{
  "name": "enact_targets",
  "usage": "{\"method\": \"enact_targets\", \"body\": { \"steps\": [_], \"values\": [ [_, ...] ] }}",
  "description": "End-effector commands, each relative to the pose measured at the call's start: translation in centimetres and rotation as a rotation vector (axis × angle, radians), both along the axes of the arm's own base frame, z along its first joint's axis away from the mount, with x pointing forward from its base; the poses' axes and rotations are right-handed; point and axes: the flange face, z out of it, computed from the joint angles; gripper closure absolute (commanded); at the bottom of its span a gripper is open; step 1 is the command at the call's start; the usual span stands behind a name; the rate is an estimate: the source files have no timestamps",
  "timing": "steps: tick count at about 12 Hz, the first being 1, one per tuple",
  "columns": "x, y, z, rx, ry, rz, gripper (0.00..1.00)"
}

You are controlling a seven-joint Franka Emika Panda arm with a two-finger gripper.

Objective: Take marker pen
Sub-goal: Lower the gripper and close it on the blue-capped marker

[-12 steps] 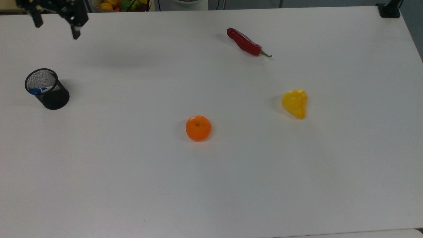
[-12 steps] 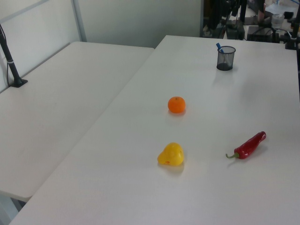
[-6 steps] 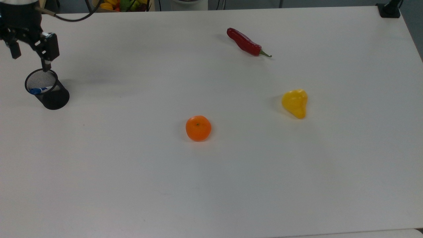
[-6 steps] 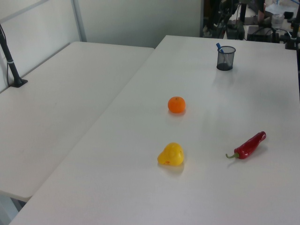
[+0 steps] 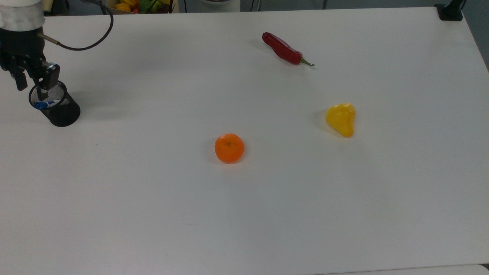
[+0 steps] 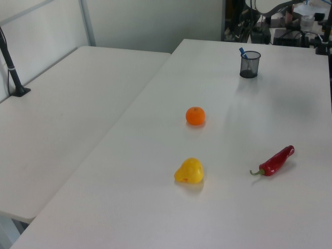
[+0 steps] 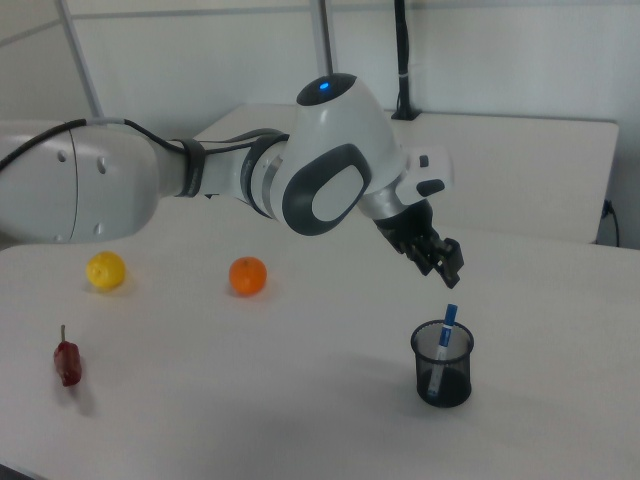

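White matte counter (image 5: pixel 267 214), smooth and plain, carrying five items.

Item 1: pen cup (image 5: pixel 55 104), black wire mesh, cylindrical, upright near the top view's left edge; see-through weave evident in the right view (image 7: pixel 442 363).

Item 2: marker pen (image 5: pixel 46 103), slim white barrel with blue cap, standing tilted inside the pen cup, cap end up and leaning on the rim. Right view shows the blue cap (image 7: pixel 447 322) rising above the rim and the barrel through the mesh; left view shows a blue tip (image 6: pixel 242 51) poking out. Print on the barrel too small to read.

Item 3: orange (image 5: pixel 229 148), round, dimpled skin, near the counter's middle.

Item 4: yellow fruit (image 5: pixel 341 119), glossy, pear-like, tapering to one end, towards the top view's right.

Item 5: red chilli pepper (image 5: pixel 283 49), long, shiny, curved, with a green stem, well apart from the others at the far side of the top view.

Robot arm (image 7: pixel 250 180): white glossy shell with dark grey joint panels and a blue light on top, seen in the right view. End effector (image 5: pixel 29 84), black, hovers just above the pen cup's rim with its two fingers apart, holding nothing; the right view places it (image 7: pixel 441 262) above the marker's cap, not touching. A black cable (image 5: pixel 88 44) loops from the wrist in the top view.
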Motion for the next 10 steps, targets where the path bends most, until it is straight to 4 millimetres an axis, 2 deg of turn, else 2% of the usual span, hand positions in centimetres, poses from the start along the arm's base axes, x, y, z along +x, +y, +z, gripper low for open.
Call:
{"method": "enact_targets", "body": {
  "steps": [1, 3, 6, 8, 10],
  "values": [
    [0.7, -0.7, -1.8, -0.015, -0.016, -0.012, 0.47],
    [0.7, -1.5, -2.9, -0.024, -0.017, -0.018, 0.46],
    [0.7, -1.5, -4.9, -0.053, 0.023, 0.004, 0.46],
    [0.7, -1.4, -5.0, -0.06, 0.029, 0.01, 0.46],
    [0.7, -1.4, -6.2, -0.071, 0.056, 0.021, 0.46]
  ]
}}
